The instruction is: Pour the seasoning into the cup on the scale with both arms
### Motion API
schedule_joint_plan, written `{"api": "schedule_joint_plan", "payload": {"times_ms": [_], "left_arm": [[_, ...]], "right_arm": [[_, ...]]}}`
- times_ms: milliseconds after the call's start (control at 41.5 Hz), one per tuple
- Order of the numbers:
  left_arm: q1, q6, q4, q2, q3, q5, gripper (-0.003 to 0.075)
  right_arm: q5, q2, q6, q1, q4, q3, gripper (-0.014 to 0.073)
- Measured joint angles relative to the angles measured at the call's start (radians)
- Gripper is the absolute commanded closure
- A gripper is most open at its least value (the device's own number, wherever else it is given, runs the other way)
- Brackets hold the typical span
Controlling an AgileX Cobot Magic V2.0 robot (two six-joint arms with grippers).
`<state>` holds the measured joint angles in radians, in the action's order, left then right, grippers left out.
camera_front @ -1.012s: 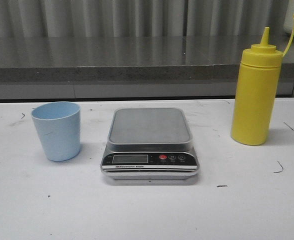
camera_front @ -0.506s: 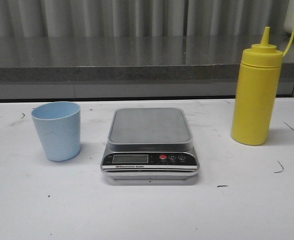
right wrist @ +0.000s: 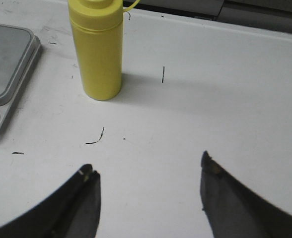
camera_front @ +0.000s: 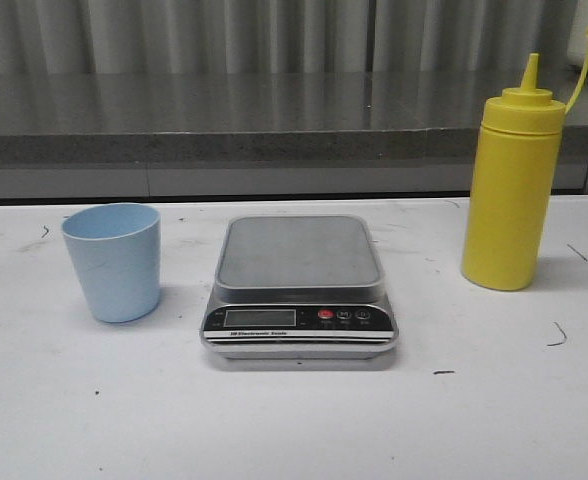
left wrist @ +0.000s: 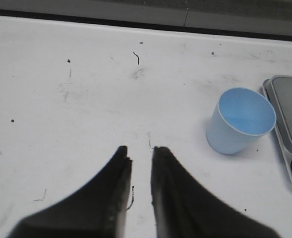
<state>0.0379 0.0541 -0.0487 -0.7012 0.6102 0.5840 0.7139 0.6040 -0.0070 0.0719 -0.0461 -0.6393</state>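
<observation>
Starting out, we must first lift the cup (camera_front: pixel 112 262), frame left, onto the bare scale (camera_front: pixel 300 290); left gripper (left wrist: pixel 141 154) nearly clenched, right gripper (right wrist: pixel 151 173) spread, both empty.

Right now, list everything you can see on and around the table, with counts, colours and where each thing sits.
cup: one, light blue, upright on the table left of the scale, not on it.
scale: one, silver with black front panel and red button, centre, plate bare.
seasoning bottle: one, yellow, upright at right, cap off on its tether.
table: one, white, scuffed.
counter: one, grey, behind the table.
left claw: one, black, fingers nearly together, holding nothing.
right claw: one, black, open, holding nothing.
</observation>
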Motion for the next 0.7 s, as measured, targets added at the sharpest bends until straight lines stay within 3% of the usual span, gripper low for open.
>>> {"api": "schedule_joint_plan", "payload": {"times_ms": [72,120,699], "left_arm": [[0.022,-0.009,-0.002,-0.029,0.024,0.011,0.0274],[0.044,-0.012,-0.002,-0.054,0.048,0.023,0.0255],[0.275,-0.017,-0.008,-0.606,0.393,0.181,0.0259]], "right_arm": [[0.0,0.0,-0.002,0.0,0.0,0.0,0.0085],[0.0,0.0,-0.002,0.0,0.0,0.0,0.0085],[0.0,0.0,-0.003,0.0,0.002,0.0,0.0085]]}}
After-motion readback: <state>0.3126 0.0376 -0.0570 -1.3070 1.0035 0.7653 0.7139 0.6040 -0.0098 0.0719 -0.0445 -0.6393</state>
